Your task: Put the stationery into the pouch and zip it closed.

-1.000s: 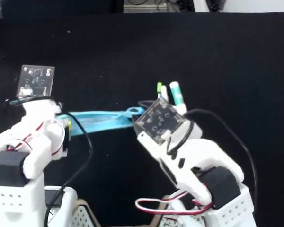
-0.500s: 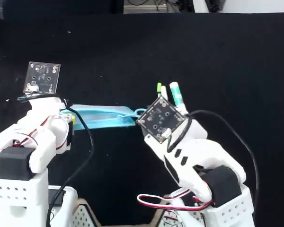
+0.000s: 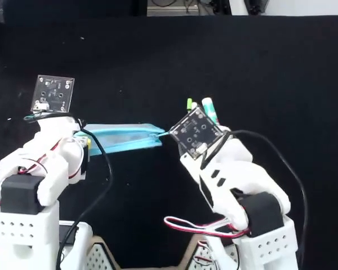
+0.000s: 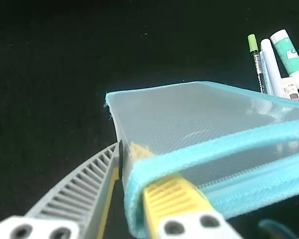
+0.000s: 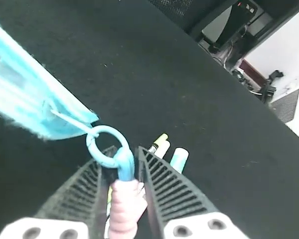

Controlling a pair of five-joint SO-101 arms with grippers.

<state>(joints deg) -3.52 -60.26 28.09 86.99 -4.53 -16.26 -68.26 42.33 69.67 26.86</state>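
A light blue mesh pouch (image 3: 121, 139) is held up above the black table between the two arms. My left gripper (image 4: 125, 159) is shut on one end of the pouch (image 4: 199, 124), with its yellow finger (image 4: 169, 199) on the blue trim. My right gripper (image 5: 123, 152) is shut on the blue zipper pull ring (image 5: 107, 147) at the other end of the pouch (image 5: 25, 99). Loose stationery lies just beyond the right wrist: a green-capped pen (image 3: 189, 104) and a green and white glue stick (image 3: 208, 108). The left wrist view also shows a white pen (image 4: 271, 67) beside them.
The right arm's wrist camera board (image 3: 196, 132) covers part of the stationery from above. The black table cloth (image 3: 270, 73) stretches bare to the far and right sides. Cables and equipment (image 5: 239, 30) sit past the table's far edge.
My right wrist has shifted to the right with the pull ring in its grip. My left wrist has come down slightly. The pouch is now held straighter between them.
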